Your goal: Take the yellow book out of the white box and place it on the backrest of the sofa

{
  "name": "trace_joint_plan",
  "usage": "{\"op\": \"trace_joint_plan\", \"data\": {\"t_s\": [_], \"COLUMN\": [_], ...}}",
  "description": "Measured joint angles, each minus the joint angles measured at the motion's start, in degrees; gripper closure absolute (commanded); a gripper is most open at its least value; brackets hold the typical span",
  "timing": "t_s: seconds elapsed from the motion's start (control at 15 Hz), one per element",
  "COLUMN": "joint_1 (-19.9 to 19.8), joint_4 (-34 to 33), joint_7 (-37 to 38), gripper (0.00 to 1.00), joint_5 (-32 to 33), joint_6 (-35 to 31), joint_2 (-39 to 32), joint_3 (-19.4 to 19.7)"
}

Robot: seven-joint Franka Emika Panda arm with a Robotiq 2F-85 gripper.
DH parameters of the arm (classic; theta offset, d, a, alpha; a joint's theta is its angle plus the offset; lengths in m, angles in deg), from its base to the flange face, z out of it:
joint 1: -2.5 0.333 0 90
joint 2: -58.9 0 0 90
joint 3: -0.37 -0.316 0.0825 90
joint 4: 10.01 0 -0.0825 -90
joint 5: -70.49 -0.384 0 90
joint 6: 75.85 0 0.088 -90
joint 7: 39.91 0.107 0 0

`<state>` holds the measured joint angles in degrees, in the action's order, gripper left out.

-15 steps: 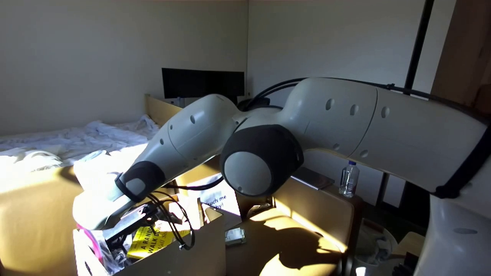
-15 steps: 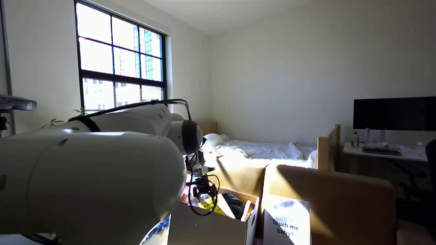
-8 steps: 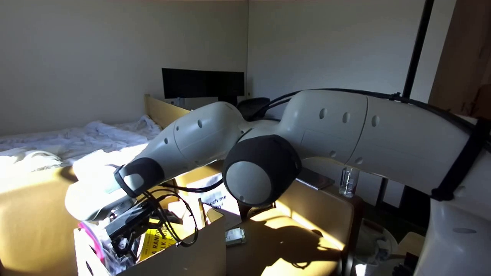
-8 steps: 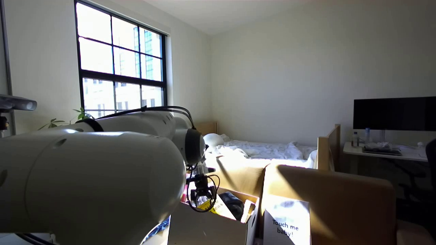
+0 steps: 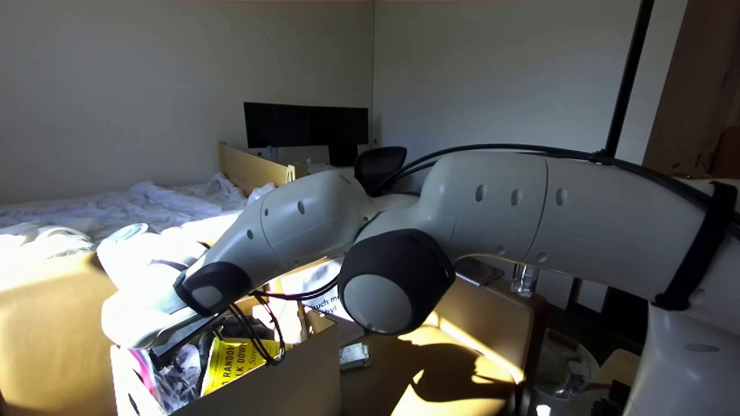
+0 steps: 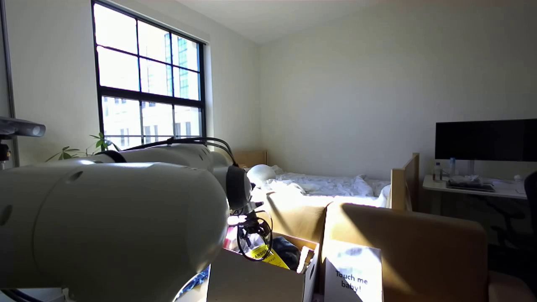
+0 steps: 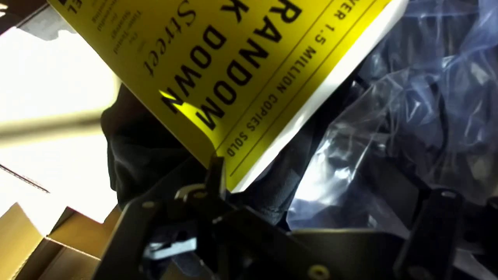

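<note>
In the white box (image 6: 256,279), the yellow book (image 7: 233,68) sits near the widely spread jaws.

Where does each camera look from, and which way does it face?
An exterior view: beside the arm, facing the white box, bed and monitor; the arm spans much of the picture.
An exterior view: close by the arm, facing the sofa and window; a big arm link fills the lower left.
Wrist view: on the arm's end, facing into the box at the yellow book; pincer fingers show at the bottom.
In both exterior views: box, book, bed, sofa, monitor.
</note>
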<state>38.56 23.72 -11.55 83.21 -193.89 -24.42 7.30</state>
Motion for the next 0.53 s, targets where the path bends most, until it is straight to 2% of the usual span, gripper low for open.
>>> {"op": "trace_joint_plan", "data": {"t_s": [0.33, 0.47, 0.53], "joint_1": [-3.6, -5.0, -6.0], "joint_4": [0.4, 0.2, 0.1], "joint_7": [3.5, 3.7, 1.0], "gripper": [0.0, 0.0, 0.0], "joint_5": [-0.3, -0.8, -1.8], "joint_6": [-10.8, -11.5, -11.4], "joint_2": [-1.3, -1.4, -1.2], "joint_3": [0.1, -0.5, -2.1]}}
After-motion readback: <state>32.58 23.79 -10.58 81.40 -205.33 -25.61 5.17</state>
